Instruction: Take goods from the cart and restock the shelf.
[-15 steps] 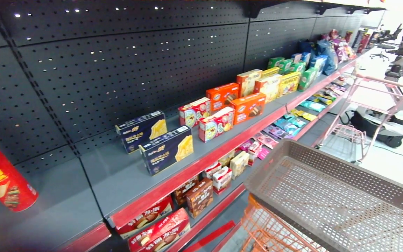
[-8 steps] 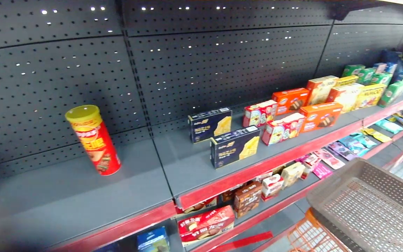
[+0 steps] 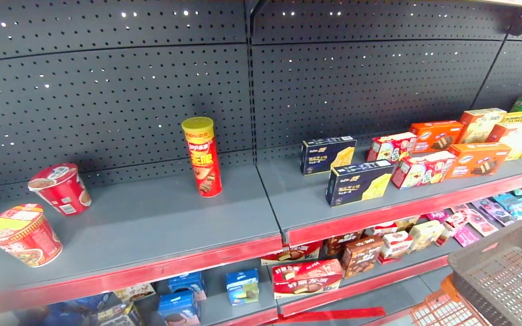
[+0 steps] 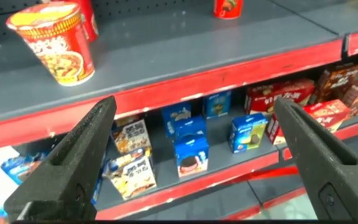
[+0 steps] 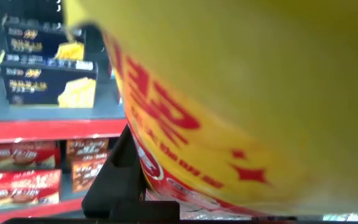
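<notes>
A red chip can with a yellow lid (image 3: 202,156) stands upright on the grey shelf (image 3: 152,226). Two red cup noodles (image 3: 60,189) (image 3: 23,234) sit at the shelf's left end. The nearer cup (image 4: 55,40) appears again in the left wrist view. My left gripper (image 4: 194,109) hangs open in front of the shelf's red edge, holding nothing. My right gripper (image 5: 241,180) is shut on a yellow and red container (image 5: 229,93) that is very close to the camera. One black finger (image 5: 120,180) shows beside it. A grey perforated cart basket (image 3: 510,271) sits at the lower right.
Dark blue boxes (image 3: 356,182) and then red and orange boxes (image 3: 474,158) line the shelf to the right. The lower shelf holds blue boxes (image 3: 242,286) and red and brown boxes (image 3: 306,277). Bare shelf lies between the cups and the can. A black pegboard (image 3: 107,90) backs it.
The head camera has swung to the left, so the whole picture shifted right. The two cup noodles came into view, and most of the cart basket left it.
</notes>
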Motion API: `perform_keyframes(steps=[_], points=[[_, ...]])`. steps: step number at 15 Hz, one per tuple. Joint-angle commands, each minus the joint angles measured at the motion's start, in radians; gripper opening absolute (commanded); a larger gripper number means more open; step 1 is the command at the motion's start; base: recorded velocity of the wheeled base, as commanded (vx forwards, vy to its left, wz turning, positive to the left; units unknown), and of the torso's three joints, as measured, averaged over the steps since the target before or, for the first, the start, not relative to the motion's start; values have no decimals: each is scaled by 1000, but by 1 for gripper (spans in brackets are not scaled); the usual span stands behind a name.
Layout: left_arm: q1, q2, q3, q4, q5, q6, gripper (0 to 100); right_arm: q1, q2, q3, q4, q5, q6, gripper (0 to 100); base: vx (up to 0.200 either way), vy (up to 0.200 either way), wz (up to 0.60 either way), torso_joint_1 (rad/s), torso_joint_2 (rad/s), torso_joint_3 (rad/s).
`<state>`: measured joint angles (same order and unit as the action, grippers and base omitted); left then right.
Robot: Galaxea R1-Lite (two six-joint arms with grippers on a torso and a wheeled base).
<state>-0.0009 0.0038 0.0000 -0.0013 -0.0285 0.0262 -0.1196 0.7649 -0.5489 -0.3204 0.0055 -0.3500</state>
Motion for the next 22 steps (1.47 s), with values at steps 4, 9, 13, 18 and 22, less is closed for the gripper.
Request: perform_keyframes(steps=[4,9,13,18,22], points=[[-1,1,0,0,-1,3,100,0,-9,1,-5,-1,-17,0,0,0,150,3,1,1],[-1,1,0,0,-4,11,100,31,-30,30,-6,-1,-37,0,-120,0,600,2,5,3],[-1,1,0,0,-4,9,100,35,-39,44,-5,-2,-37,0,0,0,150,5,2,1],[-1,1,0,0,-4,9,100,37,-39,52,-5,-1,-35,0,0,0,0,0,0,0],[-1,1,0,0,-4,8,100,38,-35,52,-5,1,-37,0,0,-200,0,0,0,1]])
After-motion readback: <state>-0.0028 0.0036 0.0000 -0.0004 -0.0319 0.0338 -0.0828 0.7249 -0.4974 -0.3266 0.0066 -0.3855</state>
